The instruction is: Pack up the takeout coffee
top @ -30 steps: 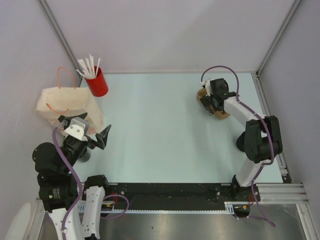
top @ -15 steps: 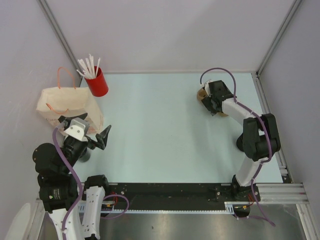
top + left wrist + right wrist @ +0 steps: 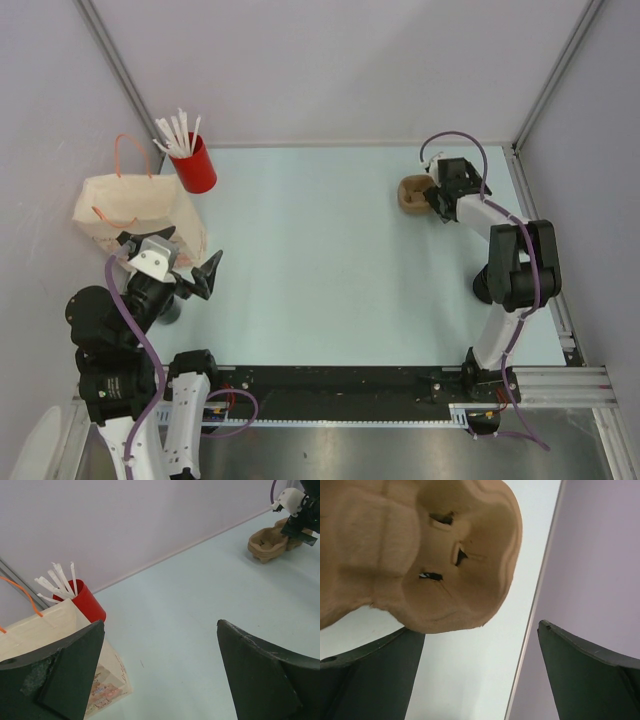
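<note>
The takeout coffee is not clearly in view; a small dark grey round shape peeks out under my left arm, and I cannot tell what it is. The beige paper bag with orange handles stands at the far left and also shows in the left wrist view. My left gripper is open and empty just in front of the bag; it shows in its wrist view. My right gripper is open and empty beside a brown pulp cup carrier, which fills the upper left of the right wrist view.
A red cup of white straws stands behind the bag and also shows in the left wrist view. The brown carrier shows far off in that view too. The right wall and its rail run close to my right gripper.
My right gripper has swung from over the carrier toward the far right wall, so the carrier's left part now shows. The left arm has not moved.
</note>
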You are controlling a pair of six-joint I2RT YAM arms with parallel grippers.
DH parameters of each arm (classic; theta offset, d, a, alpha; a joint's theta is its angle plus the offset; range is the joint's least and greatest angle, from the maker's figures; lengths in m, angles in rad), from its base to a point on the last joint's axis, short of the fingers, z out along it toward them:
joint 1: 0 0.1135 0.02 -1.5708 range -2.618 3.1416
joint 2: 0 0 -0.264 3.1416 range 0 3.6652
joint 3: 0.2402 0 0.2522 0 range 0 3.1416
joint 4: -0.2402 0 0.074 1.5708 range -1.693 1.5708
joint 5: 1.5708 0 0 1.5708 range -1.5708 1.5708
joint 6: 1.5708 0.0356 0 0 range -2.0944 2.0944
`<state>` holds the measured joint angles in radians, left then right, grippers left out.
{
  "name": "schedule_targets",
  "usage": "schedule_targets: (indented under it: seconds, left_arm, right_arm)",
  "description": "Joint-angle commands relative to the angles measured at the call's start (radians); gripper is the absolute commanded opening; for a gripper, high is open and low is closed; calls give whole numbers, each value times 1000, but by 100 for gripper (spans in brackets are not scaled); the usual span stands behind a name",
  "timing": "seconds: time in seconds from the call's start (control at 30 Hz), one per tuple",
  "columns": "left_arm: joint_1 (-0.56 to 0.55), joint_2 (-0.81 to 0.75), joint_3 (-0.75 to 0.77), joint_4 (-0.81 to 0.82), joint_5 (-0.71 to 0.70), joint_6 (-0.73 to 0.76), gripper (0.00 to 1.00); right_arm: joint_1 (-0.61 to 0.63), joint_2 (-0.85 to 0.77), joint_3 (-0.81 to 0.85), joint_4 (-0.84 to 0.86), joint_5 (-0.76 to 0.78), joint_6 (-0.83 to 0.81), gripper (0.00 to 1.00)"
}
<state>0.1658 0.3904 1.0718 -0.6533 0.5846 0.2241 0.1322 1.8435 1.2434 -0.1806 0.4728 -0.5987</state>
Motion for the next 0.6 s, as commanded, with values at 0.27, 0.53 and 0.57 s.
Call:
schedule_targets:
  seconds: [0.27, 0.53, 0.57]
  left_arm:
    - [24, -2, -10, 35, 35, -29, 99]
    - [28, 1, -7, 34, 40, -29, 99]
    - [26, 1, -6, 35, 41, -31, 99]
  right_arm:
    - [-152, 96, 197, 40, -45, 25, 100]
    - [-161, -6, 192, -177, -298, 31, 99]
    - [-160, -16, 191, -213, -333, 16, 100]
